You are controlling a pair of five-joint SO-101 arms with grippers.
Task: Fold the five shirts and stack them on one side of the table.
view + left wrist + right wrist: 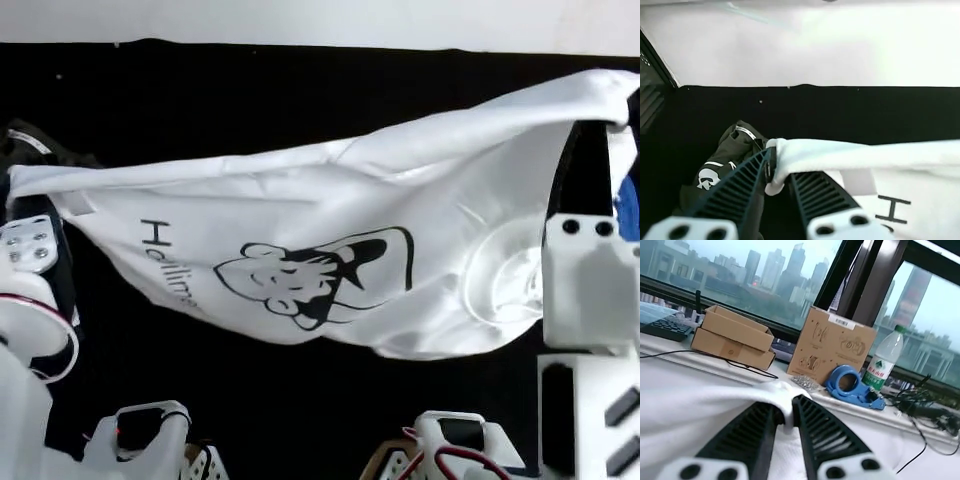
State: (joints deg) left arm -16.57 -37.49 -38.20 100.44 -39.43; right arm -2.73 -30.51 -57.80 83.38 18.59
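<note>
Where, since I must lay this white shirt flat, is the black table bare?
Bare black tabletop runs along the far edge, beyond the held-up white printed shirt, and in front between its hem and the arm bases. Crowded: the left end, where a crumpled dark shirt lies.

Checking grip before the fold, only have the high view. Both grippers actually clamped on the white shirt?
Observer: Per the left wrist view, the left gripper is shut on a bunched edge of the white shirt.
Operator: Right one?
Observer: The right gripper is shut on a fold of the same shirt.
Operator: Anything else near the left arm?
Observer: A crumpled dark shirt with white print lies on the black table just beyond the left gripper.
</note>
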